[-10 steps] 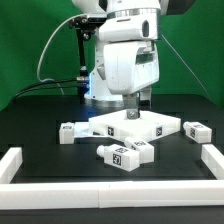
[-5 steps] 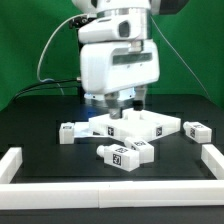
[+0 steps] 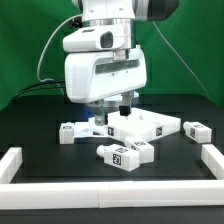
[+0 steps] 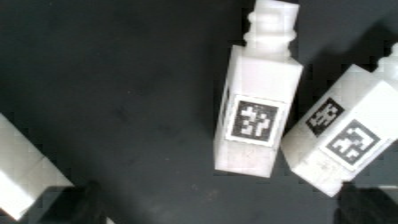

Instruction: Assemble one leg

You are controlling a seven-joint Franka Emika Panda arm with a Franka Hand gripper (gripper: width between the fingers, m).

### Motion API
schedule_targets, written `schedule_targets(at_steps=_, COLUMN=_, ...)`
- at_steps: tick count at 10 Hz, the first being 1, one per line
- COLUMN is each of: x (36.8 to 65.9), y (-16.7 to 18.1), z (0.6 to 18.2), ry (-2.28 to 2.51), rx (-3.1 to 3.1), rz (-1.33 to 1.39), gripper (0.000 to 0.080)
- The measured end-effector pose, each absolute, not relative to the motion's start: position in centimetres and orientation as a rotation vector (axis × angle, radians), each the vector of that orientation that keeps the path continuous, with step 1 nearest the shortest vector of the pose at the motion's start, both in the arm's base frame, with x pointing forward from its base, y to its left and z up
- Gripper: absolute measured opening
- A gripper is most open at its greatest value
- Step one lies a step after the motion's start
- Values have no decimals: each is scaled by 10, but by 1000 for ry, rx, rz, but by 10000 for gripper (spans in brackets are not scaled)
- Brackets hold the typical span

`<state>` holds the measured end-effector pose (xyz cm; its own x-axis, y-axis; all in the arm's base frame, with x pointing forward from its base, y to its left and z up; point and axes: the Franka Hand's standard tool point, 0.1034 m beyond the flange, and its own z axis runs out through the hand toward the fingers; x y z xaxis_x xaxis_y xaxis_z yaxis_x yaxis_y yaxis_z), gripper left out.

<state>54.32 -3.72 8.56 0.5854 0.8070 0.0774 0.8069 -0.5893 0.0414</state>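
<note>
- The arm is swung toward the exterior view's left and nearer the camera than a second ago. The gripper point(image 3: 112, 108) is now hung over the near-left part of the square panel point(image 3: 150, 127).
- The fingers are seen spread, with nothing pinched between them.
- A reach for a pick is judged to be starting; no leg is gripped yet.
- In the wrist view the leg point(image 4: 254, 105) is framed lying flat on the black table point(image 4: 107, 80), with a second leg point(image 4: 352, 135) just beside it.
- Only the exterior view shows the left outlying leg point(image 3: 68, 131) and the right outlying leg point(image 3: 195, 130). The leg's tag is shown large only in the wrist view.
</note>
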Motion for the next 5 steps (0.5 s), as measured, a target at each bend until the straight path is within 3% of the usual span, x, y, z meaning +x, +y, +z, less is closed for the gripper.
schedule_targets(at_steps=2, x=537, y=-44, z=63, ry=1356, rx=2856, rz=75, gripper=650)
schedule_targets(at_steps=5, x=529, y=-38, z=45, ry=1352, rx=2891, rz=13, gripper=650)
